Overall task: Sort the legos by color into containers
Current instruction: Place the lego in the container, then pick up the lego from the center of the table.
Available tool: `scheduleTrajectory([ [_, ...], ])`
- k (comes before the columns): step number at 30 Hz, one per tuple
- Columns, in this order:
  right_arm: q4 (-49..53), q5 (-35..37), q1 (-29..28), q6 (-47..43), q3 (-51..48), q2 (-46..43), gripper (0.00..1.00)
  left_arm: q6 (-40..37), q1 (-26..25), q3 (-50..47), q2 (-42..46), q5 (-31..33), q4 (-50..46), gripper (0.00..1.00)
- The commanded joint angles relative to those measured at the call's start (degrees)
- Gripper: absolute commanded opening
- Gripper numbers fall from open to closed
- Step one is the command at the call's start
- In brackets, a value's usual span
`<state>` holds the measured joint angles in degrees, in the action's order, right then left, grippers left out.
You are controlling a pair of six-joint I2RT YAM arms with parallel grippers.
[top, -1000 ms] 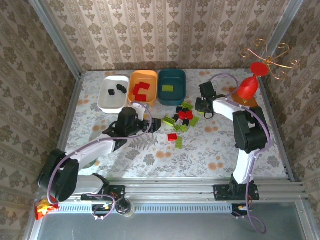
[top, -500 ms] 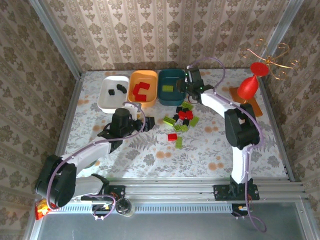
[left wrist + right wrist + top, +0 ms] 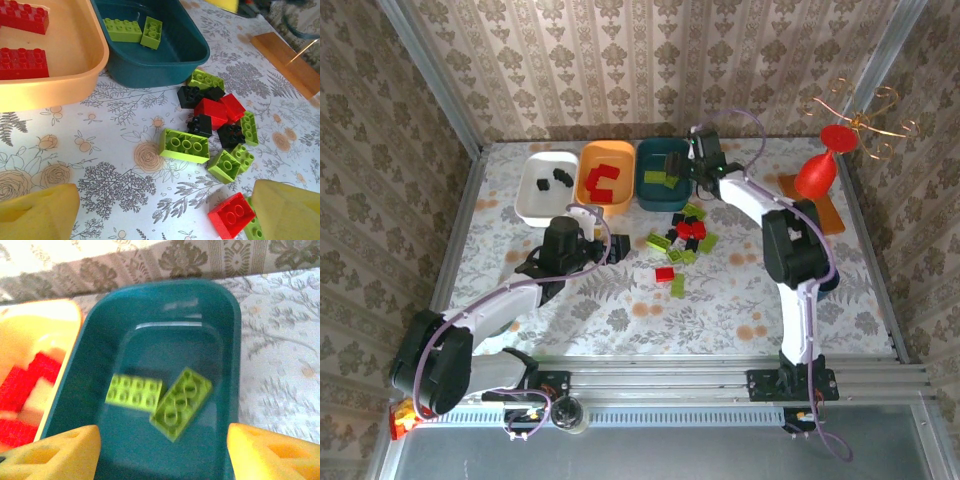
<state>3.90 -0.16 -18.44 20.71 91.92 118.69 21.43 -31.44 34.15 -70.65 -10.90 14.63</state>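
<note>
So the floral-print table (image 3: 740,300) takes up most of the top view, with both arms reaching out over it. The left arm (image 3: 500,305) stretches toward the middle and the right arm (image 3: 790,250) bends back to the far edge. Along that far edge three trays sit side by side, touching or nearly so: the white tray (image 3: 535,200) on the left, the orange tray (image 3: 588,190) in the middle and the teal tray (image 3: 665,195) on the right. Off to the right there's a red cone thing (image 3: 817,172) standing on an orange board. The right gripper (image 3: 162,455) hangs over the teal tray with its jaws spread wide and nothing between them. The left gripper (image 3: 160,215) is spread wide too and empty, well above the table just short of the loose pile (image 3: 682,238). That pile is a mix of red, lime and black legos sitting just in front of the teal tray. The white tray has a couple of black bricks (image 3: 552,180) in it and the orange tray has several red bricks (image 3: 602,180). The teal tray holds two lime bricks (image 3: 134,391) lying flat, corners touching, one of them angled. In the pile, a lime brick (image 3: 184,145) lies hollow side up, and it sits nearest the left gripper.
</note>
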Motion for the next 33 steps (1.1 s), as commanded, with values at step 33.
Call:
scheduleTrajectory([
  [33, 10.97, 3.71, -17.25, -8.20, -21.18, -9.17, 0.55, 6.33, 7.55, -3.00, -1.62, -5.72, 4.84, 0.89],
])
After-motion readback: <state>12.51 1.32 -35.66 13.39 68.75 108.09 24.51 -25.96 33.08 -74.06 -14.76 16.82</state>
